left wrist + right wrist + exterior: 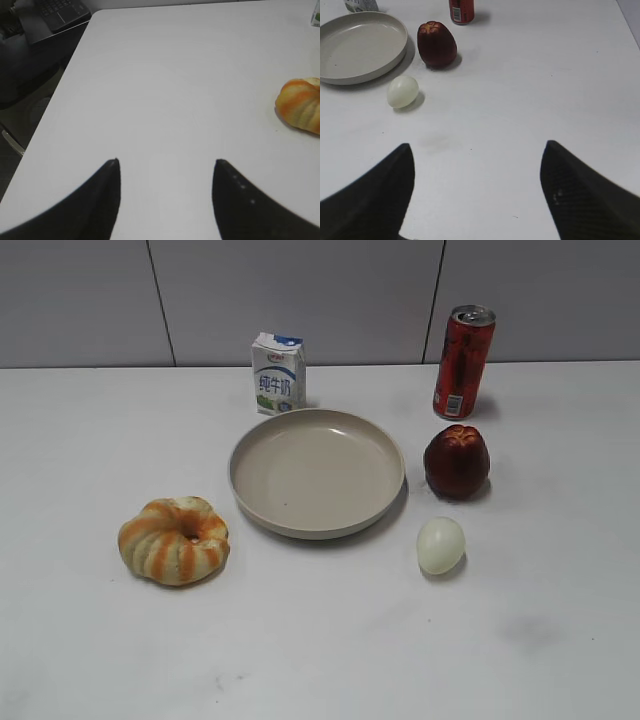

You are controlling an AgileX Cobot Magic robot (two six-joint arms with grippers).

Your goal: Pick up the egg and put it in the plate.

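The pale egg [441, 545] lies on the white table, right of the plate's front rim and in front of the dark red fruit. It also shows in the right wrist view [402, 91]. The beige plate [252, 445] sits empty at the table's middle; its rim shows in the right wrist view [395, 55]. My right gripper [477, 150] is open and empty, well short of the egg, which lies ahead to its left. My left gripper [167, 162] is open and empty over bare table. Neither gripper shows in the exterior view.
A dark red fruit [457, 461] stands right of the plate. A red can [462, 362] and a milk carton [278, 373] stand behind. An orange-striped ring bread [174, 539] lies at front left. The table's left edge [47, 115] shows in the left wrist view.
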